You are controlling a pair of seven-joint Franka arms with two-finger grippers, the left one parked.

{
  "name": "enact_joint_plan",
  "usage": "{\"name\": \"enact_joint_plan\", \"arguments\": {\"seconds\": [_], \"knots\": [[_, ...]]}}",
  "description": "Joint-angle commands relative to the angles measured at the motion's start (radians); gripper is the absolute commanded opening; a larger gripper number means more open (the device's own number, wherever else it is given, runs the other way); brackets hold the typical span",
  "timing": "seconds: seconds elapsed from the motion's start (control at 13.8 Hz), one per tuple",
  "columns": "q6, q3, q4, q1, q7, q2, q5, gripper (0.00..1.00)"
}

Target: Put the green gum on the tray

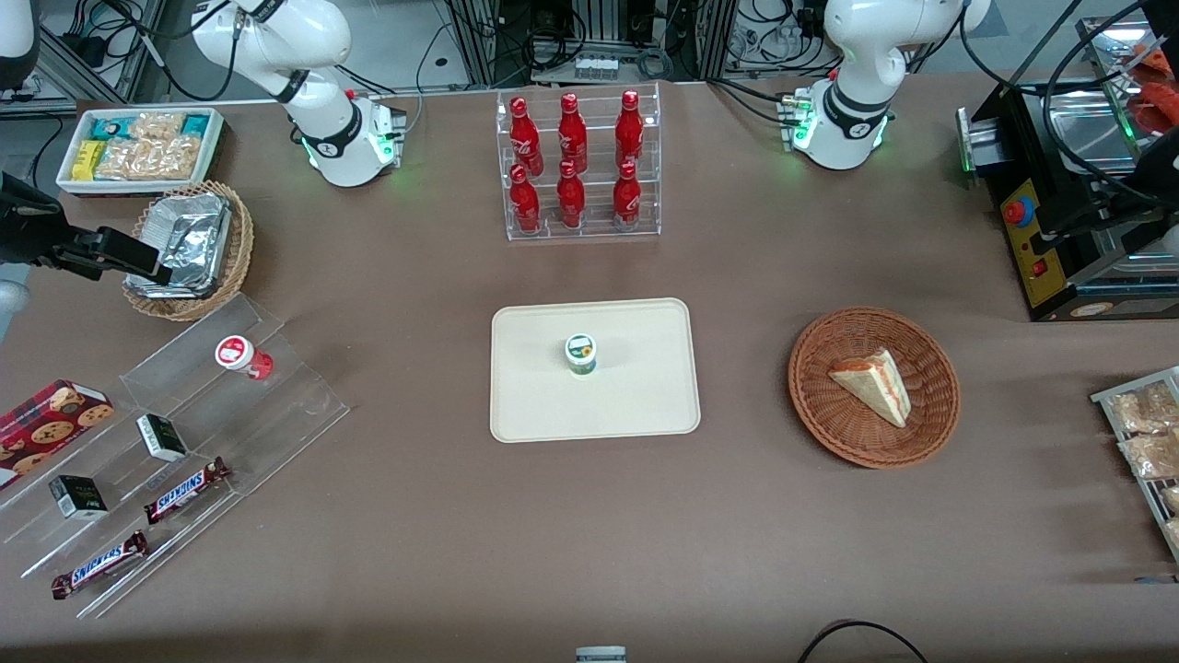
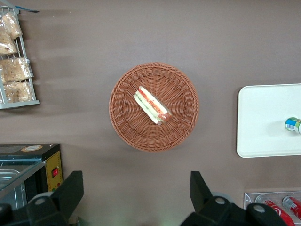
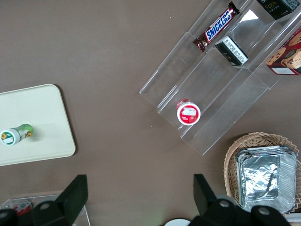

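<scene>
My claw [image 3: 136, 200]: fingers spread wide, nothing between them, and I'm hanging high over bare brown table at my working end, near the foil tray's basket and the clear stepped rack.
My claw from the front [image 1: 152, 267]: a dark shape at the edge of the table, just over the wicker basket [image 1: 235, 249].
Foil tray [image 3: 267, 179]: crumpled, sitting in that basket, closest thing to my fingers.
Stepped rack [image 3: 221, 89]: clear acrylic, with the red bottle [image 3: 188, 112] upright on its middle step, red-and-white lid up.
Rack's lower steps: two small dark boxes [image 1: 162, 436], two Snickers bars [image 1: 185, 489], and a cookie box [image 1: 51, 419] beside them.
Green gum [image 1: 581, 354]: standing upright on the tray, white lid up, near the tray's middle, well apart from me.
Tray [image 1: 636, 410]: cream, flat on the table centre, holding only the gum.
Cola bottles [image 1: 571, 158]: six red ones in a clear rack, farther from the front camera than the tray.
Snack bin [image 1: 138, 147]: white, packed with wrapped snacks, farther from the front camera than the foil tray.
Sandwich basket [image 1: 935, 405]: round wicker, a wedge sandwich [image 1: 873, 385] inside, toward the parked arm's end.
</scene>
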Motion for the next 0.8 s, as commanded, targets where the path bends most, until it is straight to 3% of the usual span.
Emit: {"name": "enact_joint_plan", "arguments": {"seconds": [0.0, 0.44, 0.73], "knots": [[0.0, 0.008, 0.024, -0.002, -0.011, 0.021, -0.032, 1.0], [0.034, -0.041, 0.026, 0.058, -0.013, 0.046, -0.034, 1.0], [0.042, -0.041, 0.025, 0.061, -0.016, 0.047, -0.072, 1.0]]}}
